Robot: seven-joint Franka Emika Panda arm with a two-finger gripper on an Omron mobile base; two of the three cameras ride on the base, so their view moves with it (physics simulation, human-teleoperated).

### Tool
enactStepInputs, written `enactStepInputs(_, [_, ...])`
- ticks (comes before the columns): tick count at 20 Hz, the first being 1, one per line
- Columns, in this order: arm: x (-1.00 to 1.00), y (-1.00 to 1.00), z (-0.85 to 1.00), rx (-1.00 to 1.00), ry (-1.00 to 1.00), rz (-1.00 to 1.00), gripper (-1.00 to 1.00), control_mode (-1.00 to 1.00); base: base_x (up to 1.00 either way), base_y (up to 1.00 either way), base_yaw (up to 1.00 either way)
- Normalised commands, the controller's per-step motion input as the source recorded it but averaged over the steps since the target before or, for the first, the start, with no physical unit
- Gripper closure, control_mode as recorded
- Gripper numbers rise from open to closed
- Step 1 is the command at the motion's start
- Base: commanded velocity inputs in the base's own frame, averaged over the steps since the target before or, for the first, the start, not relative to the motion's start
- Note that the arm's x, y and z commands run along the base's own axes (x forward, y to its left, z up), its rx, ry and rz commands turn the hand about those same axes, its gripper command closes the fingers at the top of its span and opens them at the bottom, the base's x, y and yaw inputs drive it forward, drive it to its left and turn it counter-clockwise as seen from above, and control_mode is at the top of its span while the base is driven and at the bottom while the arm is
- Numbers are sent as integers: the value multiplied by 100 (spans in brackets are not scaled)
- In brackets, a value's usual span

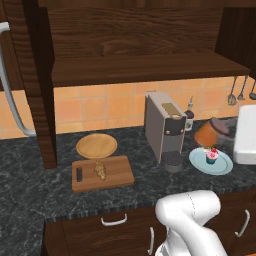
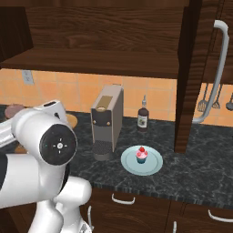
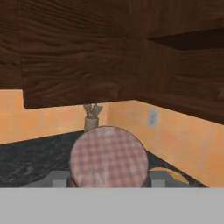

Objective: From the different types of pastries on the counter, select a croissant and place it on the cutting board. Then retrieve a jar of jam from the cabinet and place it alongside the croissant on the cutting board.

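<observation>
Gripped in the end effector (image 3: 108, 181), the checked-lid jam jar (image 3: 109, 158) is held above the counter (image 1: 150, 185), while the croissant (image 1: 100, 170) already lies on the cutting board (image 1: 117, 172), so the jar's placement remains.

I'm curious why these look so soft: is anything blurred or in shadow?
Left base view: cupboard underside dark, croissant coarse and pixelated. Right base view: bottle label unreadable. Hand view: checked jar lid close-up and soft, no glare.

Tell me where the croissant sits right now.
In the left base view the croissant lies on the wooden cutting board, left of the coffee machine and just in front of the round wooden plate.
</observation>
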Motion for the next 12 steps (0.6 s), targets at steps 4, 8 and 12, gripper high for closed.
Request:
enactStepInputs(4, [-90,13,-74,0,-6,19,100,-100,0,0,0])
enactStepInputs(8, [-100,78,-97,-8,-17,16,100,-100,0,0,0])
enactStepInputs(12, [-100,76,-100,-7,-11,7,100,-100,0,0,0])
